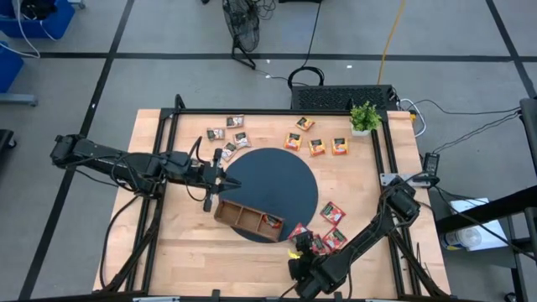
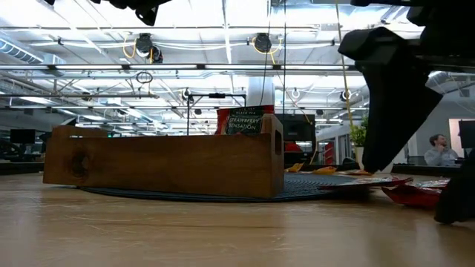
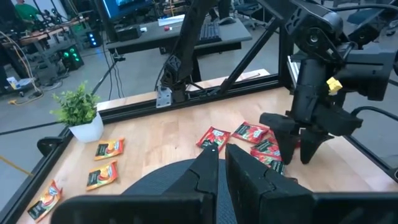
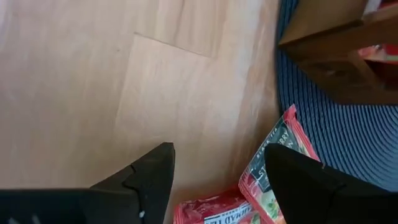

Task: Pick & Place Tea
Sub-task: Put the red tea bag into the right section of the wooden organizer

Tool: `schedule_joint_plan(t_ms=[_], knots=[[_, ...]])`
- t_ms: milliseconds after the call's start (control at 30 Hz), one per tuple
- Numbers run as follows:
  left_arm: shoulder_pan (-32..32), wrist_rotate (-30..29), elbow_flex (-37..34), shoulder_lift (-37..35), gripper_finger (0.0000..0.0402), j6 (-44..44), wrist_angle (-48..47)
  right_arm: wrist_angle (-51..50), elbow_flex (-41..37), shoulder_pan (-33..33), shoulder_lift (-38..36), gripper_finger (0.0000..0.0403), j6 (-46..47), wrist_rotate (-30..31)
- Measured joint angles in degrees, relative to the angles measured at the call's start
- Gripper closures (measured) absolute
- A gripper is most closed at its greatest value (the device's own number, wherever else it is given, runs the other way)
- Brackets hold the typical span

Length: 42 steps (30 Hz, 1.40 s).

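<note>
Right now the right end effector (image 1: 304, 249) is hanging open over the red tea sachets (image 1: 333, 213) at 5 o'clock of the round mat (image 1: 277, 184); next it needs to drop and pinch one. Left end effector (image 1: 220, 180) is sitting closed by the wooden tray (image 1: 237, 214), where one red sachet is standing. Orange sachets (image 1: 316, 147) at 12 o'clock: four. Brown sachets (image 1: 228, 136) at 11 o'clock: four. Reds on the surface: I'm guessing four.

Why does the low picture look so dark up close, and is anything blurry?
Low view: bright ceiling lights backlight the scene, so the wooden tray and the right gripper go dark, nearly silhouetted. Right wrist view: its fingers are near and soft-edged; the red sachets read clearer.
</note>
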Motion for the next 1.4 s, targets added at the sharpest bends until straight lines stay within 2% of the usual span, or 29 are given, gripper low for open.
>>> schedule_joint_plan(t_ms=[200,433,1067,1200,1400], knots=[[0.0,0.0,0.0,0.0,0.0364,0.0,0.0,-0.8,0.0,0.0,-0.1,0.0180,1.7,0.2],[0.0,0.0,0.0,0.0,0.0364,0.0,0.0,-7.3,-0.2,-0.5,0.1,0.0192,1.2,2.8],[0.0,0.0,0.0,0.0,0.0364,0.0,0.0,-5.4,-0.2,-3.8,0.1,0.0196,1.2,3.9],[0.0,0.0,0.0,0.0,0.0364,0.0,0.0,-5.6,-0.2,-3.8,0.1,0.0222,2.4,3.8],[0.0,0.0,0.0,0.0,0.0364,0.0,0.0,-5.6,-0.2,-3.8,0.1,0.0298,4.5,3.8]])
